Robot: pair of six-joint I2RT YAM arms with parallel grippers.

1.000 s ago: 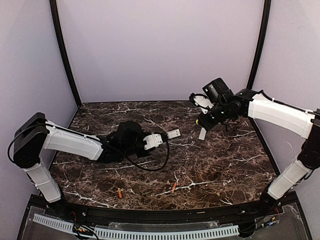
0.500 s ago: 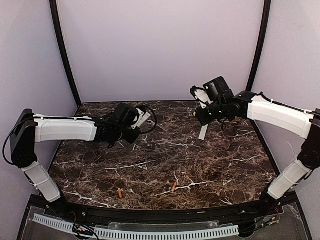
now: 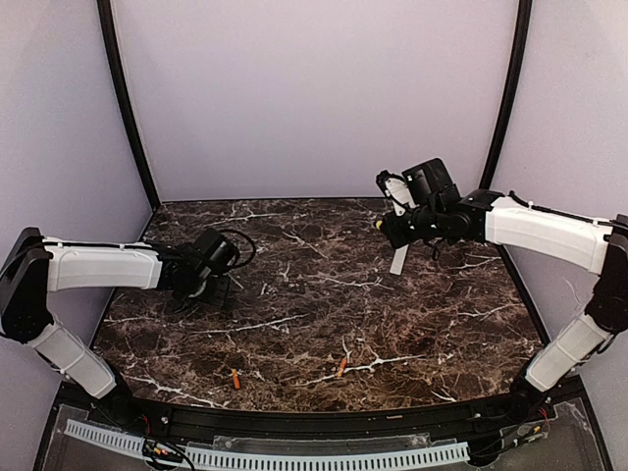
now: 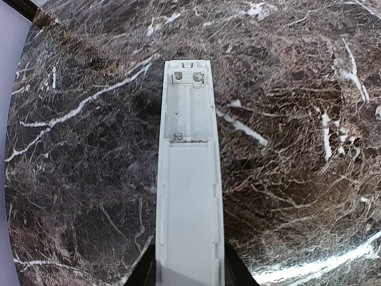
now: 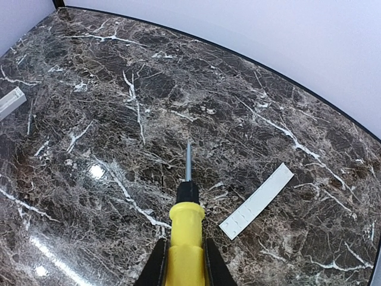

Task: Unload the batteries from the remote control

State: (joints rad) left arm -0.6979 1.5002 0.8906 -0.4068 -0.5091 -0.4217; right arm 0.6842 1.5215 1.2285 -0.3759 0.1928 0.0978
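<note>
Table (image 3: 442, 324): dark brown marble-look top with white veins, glossy, with lamp glare in the right wrist view. Plain pale lilac walls on three sides. Black poles (image 3: 124, 103) stand at the back corners.

Landmark: white cover strip (image 3: 398, 260), lying flat on the table toward the back right.

- Right end effector (image 5: 186, 262): closed on the yellow handle of a screwdriver (image 5: 186, 229). It hangs just behind the cover strip. The metal tip points at bare table left of the strip and does not touch it.
- Left end effector (image 4: 189, 275): gripping the remote control (image 4: 189, 179), well to the left of the cover strip, near the left side of the table. The remote sticks out past the fingers, recess side toward the wrist camera. The battery bay (image 4: 189, 104) at its far end is open and has nothing in it.
- Batteries (image 3: 235, 379): both orange, loose on the table, well in front of the cover strip near the front edge. The right-hand battery (image 3: 341, 366) lies closer to the strip. The two are apart from each other.

Hard to make out:
- From above, the left arm's dark wrist hides the remote.
- Left wrist view cuts off the remote's near end and most of the fingers.
- I cannot tell whether the remote touches the table.
- A white bar end (image 5: 11, 102) is clipped by the left edge of the right wrist view. I cannot identify it.
- The battery ends are too small to read.
</note>
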